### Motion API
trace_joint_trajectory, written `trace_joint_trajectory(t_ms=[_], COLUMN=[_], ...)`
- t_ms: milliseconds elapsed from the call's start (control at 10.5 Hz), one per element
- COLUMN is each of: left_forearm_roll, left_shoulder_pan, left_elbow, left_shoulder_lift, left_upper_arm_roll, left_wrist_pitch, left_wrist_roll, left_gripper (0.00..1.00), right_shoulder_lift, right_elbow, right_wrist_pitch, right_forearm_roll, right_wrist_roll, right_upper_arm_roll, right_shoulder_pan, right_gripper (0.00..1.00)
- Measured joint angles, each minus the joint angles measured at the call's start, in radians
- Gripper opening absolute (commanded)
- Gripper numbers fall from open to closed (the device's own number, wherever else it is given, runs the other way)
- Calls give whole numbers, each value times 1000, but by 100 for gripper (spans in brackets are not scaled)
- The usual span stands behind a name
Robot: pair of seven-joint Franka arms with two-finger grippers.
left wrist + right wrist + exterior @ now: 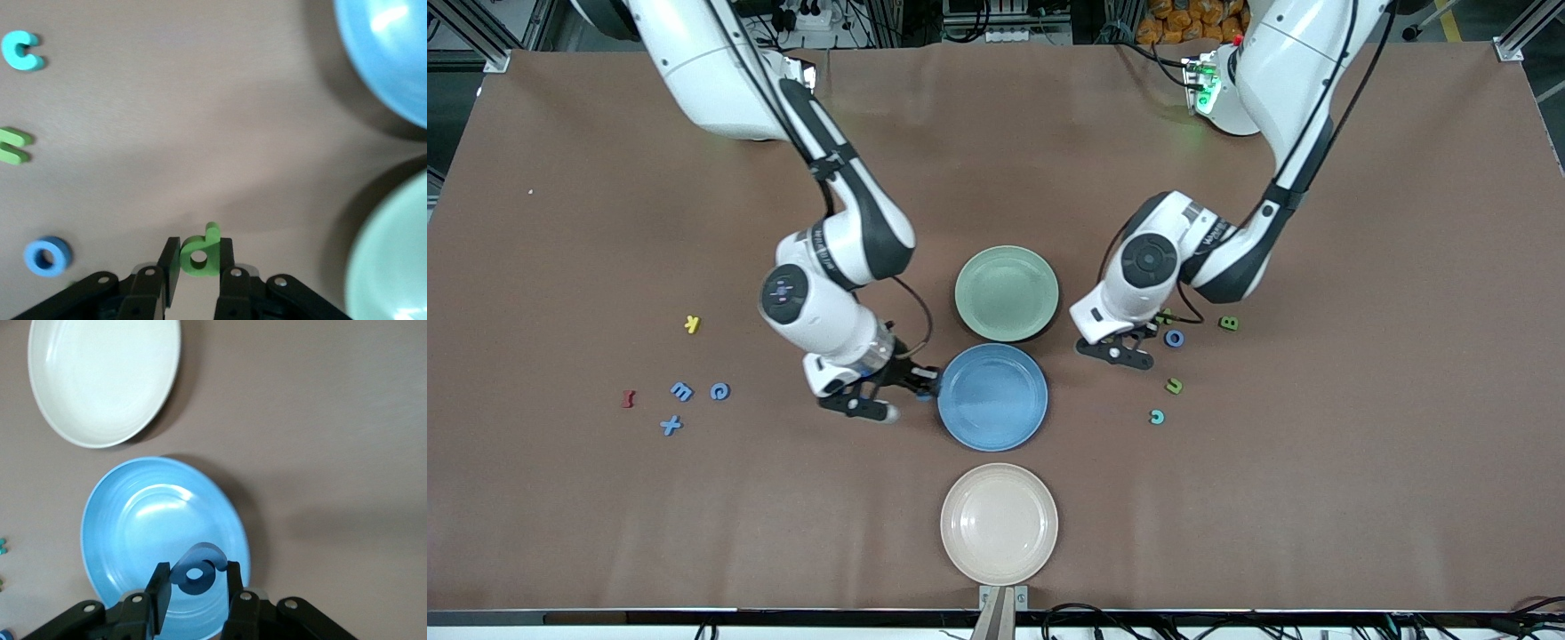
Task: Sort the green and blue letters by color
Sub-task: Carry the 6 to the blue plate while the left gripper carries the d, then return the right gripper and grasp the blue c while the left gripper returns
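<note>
1. My right end effector [195,590] is clenched on a blue letter [195,572] and holds it over the rim of the blue plate [133,520], at the edge toward the right arm's end of the desk [996,133].
2. My left end effector [198,267] grips a green letter [200,250] shaped like a "d", low over the desk just beside the green plate [1007,292].
3. Both of those plates look empty, as does the cream plate [999,524], so I judge nothing is sorted yet.
4. Toward the left arm's end a blue ring [1175,338], a green B [1228,324], a green U-shaped piece [1174,386] and a teal c [1157,416] remain.
5. Toward the right arm's end three blue letters [682,391] wait near a yellow piece [691,324] and a dark red piece [628,399].
</note>
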Motion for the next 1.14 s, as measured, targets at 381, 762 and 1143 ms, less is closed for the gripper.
trace_joint_trajectory(t_ms=[381, 762, 1143], left_forearm_roll=[0, 0, 0], left_shoulder_pan=[-49, -170, -182], left_elbow=[2, 73, 98], left_shoulder_lift=[-21, -2, 44], left_upper_arm_roll=[-78, -82, -76], left_wrist_pitch=[-4, -5, -5], left_wrist_roll=[-215, -392, -409], left_gripper=[0, 17, 100], right_shoulder_lift=[76, 88, 75], right_elbow=[46, 52, 77], right_wrist_pitch=[101, 89, -72], right_forearm_roll=[1, 0, -111], right_wrist_roll=[48, 101, 93], right_upper_arm_roll=[0, -10, -27], right_shoulder_pan=[90, 100, 23], right_gripper=[100, 100, 100])
